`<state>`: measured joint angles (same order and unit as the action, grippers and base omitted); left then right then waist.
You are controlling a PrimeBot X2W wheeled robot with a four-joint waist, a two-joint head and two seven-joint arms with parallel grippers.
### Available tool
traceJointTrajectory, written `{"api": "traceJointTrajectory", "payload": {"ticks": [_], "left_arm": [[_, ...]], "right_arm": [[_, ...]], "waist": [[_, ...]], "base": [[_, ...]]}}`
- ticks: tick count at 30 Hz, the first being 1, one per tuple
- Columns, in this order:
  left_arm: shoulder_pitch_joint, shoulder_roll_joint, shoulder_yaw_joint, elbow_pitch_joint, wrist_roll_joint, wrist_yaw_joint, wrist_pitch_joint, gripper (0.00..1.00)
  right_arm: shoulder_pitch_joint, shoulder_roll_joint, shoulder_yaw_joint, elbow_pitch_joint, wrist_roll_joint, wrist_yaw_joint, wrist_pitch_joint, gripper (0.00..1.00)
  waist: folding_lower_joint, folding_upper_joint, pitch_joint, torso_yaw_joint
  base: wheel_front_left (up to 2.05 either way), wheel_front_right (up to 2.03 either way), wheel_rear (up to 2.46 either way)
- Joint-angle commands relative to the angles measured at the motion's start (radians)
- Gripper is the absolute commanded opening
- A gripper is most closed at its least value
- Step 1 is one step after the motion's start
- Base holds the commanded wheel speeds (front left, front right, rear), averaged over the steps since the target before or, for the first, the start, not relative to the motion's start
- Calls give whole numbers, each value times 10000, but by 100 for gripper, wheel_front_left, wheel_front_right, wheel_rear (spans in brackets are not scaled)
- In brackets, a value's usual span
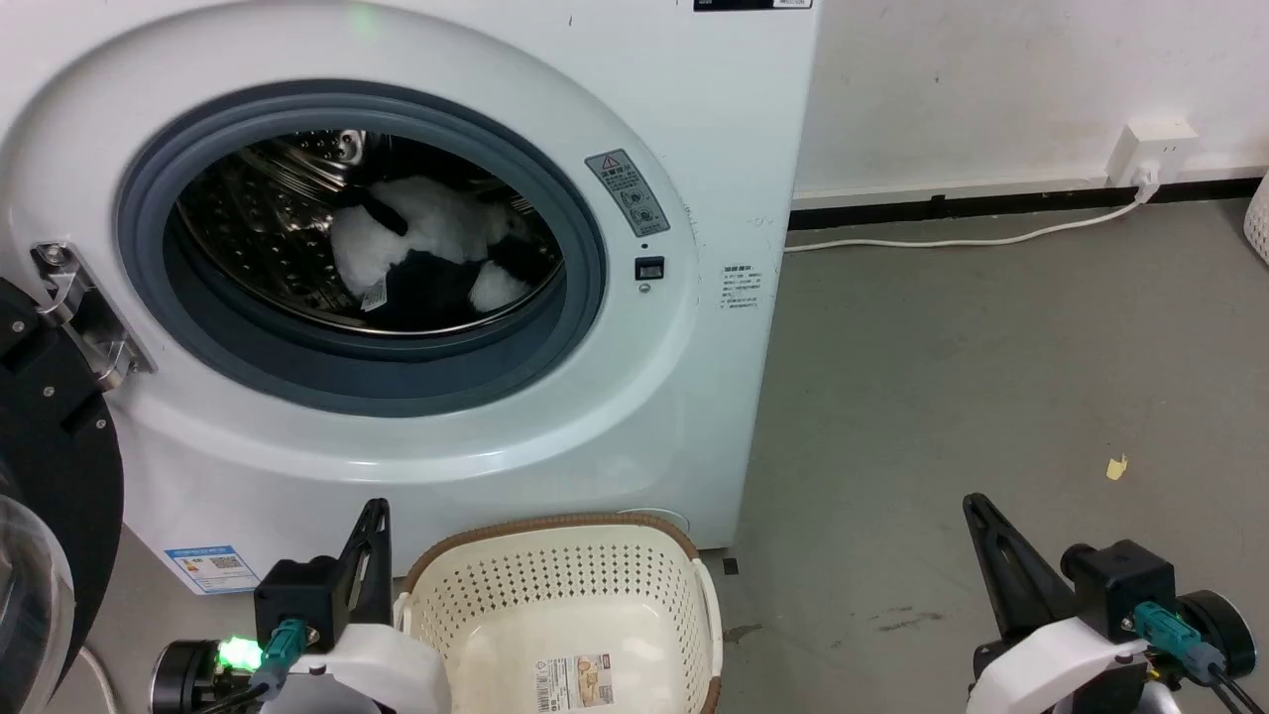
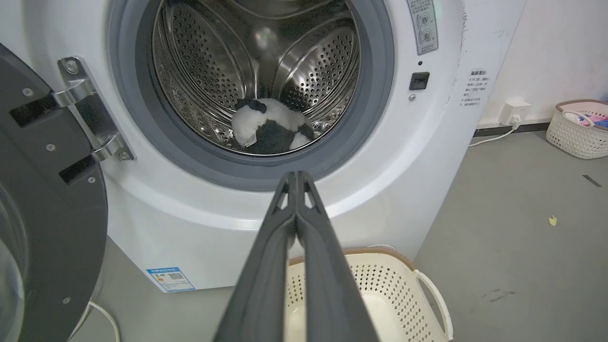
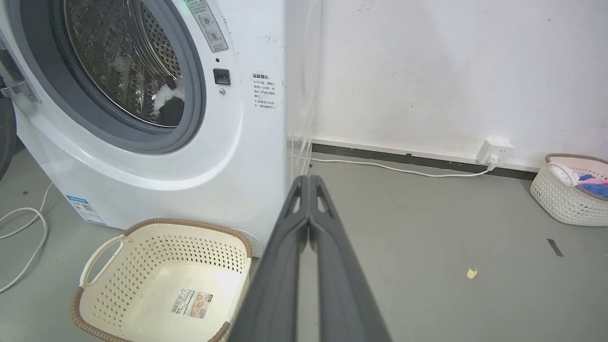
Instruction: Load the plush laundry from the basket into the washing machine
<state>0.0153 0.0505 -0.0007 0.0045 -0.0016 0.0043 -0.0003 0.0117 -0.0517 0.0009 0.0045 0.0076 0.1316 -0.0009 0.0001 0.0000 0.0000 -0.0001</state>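
Observation:
The black-and-white panda plush (image 1: 436, 248) lies inside the steel drum of the white washing machine (image 1: 694, 149), its tag showing; it also shows in the left wrist view as the plush (image 2: 270, 126) and partly past the gasket in the right wrist view. The cream basket (image 1: 565, 585) stands on the floor before the washer with just a label in its bottom (image 3: 190, 304). My left gripper (image 1: 375, 511) is shut beside the basket's left rim, holding nothing. My right gripper (image 1: 977, 506) is shut over bare floor, far right of the basket.
The washer's black-rimmed glass door (image 1: 40, 476) hangs open at the left on its steel hinge (image 2: 90, 114). A second pale basket with coloured clothes (image 3: 574, 190) stands by the wall at the right. A white cable (image 1: 972, 238) runs to a wall socket (image 1: 1150, 149).

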Motion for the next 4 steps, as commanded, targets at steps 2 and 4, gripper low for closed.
{"api": "traceJointTrajectory", "payload": {"ticks": [2,4], "left_arm": [[-153,-3,7,-45,16,-43,3,0],[-153,-3,7,-45,16,-43,3,0]], "right_arm": [[-117,15,-9,-45,-76,-9,9,0],[-117,15,-9,-45,-76,-9,9,0]], "waist": [[-1,0,0,1],[-1,0,0,1]], "base": [[0,0,0],[0,0,0]]}}
